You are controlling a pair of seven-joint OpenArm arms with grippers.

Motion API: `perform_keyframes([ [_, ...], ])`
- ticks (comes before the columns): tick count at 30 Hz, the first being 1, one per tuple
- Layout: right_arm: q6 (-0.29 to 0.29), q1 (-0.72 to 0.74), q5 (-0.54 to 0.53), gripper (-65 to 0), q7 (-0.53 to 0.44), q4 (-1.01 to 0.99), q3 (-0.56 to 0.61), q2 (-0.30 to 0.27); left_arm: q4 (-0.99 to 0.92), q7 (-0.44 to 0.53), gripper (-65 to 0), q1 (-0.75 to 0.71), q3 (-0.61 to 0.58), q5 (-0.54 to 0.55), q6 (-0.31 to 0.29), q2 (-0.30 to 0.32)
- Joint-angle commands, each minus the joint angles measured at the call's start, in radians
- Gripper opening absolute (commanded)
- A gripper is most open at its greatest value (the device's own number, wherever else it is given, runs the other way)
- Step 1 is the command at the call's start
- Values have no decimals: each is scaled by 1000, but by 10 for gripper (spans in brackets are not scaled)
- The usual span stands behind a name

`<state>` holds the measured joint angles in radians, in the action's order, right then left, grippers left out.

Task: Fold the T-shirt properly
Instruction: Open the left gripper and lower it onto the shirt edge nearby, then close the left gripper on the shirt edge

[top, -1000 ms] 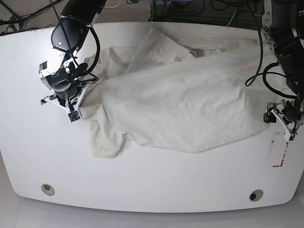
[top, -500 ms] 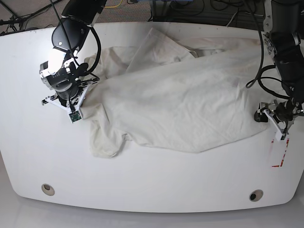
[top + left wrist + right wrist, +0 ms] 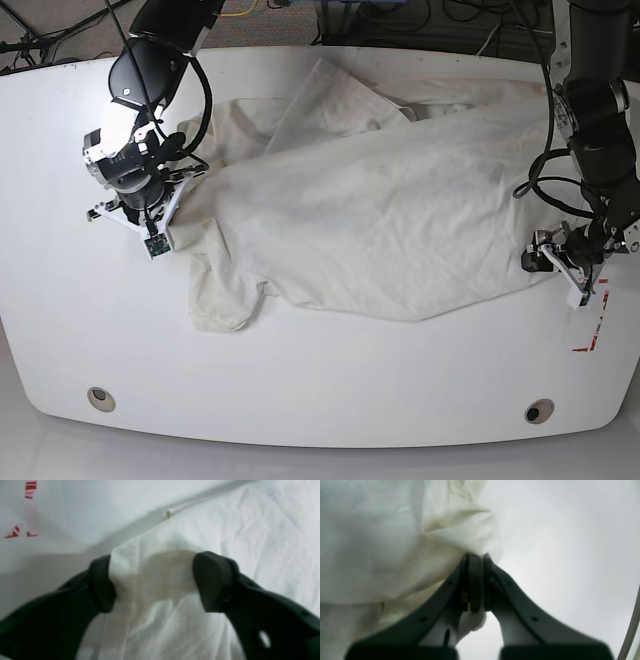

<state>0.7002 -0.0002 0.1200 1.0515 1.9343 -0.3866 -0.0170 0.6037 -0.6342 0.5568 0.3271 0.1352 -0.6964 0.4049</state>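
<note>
The cream T-shirt (image 3: 380, 220) lies spread and wrinkled across the white table (image 3: 320, 380). On the left of the base view, my right gripper (image 3: 160, 225) is shut on the shirt's edge; in the right wrist view the closed right gripper (image 3: 475, 562) pinches a bunched fold of the T-shirt (image 3: 370, 542). My left gripper (image 3: 560, 262) is at the shirt's right corner. In the left wrist view the left gripper (image 3: 155, 585) stands open, and its black fingers (image 3: 212, 582) straddle the hem of the T-shirt (image 3: 250, 530).
Red tape marks (image 3: 592, 325) sit on the table right of the left gripper, and the red tape marks (image 3: 17, 531) also show in the left wrist view. Two round holes (image 3: 100, 398) (image 3: 539, 411) lie near the front edge. Cables hang behind the table.
My left gripper has moved left onto the shirt's right corner, and its jaws have narrowed a little around the hem. The right gripper has stayed put, still gripping.
</note>
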Motion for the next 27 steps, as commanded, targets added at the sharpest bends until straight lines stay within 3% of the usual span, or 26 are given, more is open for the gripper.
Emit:
perform_keyframes([
  [1, -2, 18, -7, -650, -18, 17, -1, -8, 9, 0, -410, 22, 0, 2, -2, -5],
  [3, -2, 18, -9, -650, -18, 17, -1, -8, 9, 0, -506, 22, 0, 2, -2, -11],
  [4, -2, 18, -9, -650, -18, 17, -1, -8, 9, 0, -586, 22, 0, 2, -2, -18],
  [6, -2, 18, -9, -650, -18, 17, -1, -8, 9, 0, -650, 22, -1, 1, -2, -19],
  [15, -2, 49, -9, -650, -18, 20, 5, -5, 80, -16, -650, 15, -18, -19, -2, -21],
  [27, -2, 124, -9, -650, -17, 64, 8, -8, 618, -255, -650, -94, -12, -18, -2, -21],
])
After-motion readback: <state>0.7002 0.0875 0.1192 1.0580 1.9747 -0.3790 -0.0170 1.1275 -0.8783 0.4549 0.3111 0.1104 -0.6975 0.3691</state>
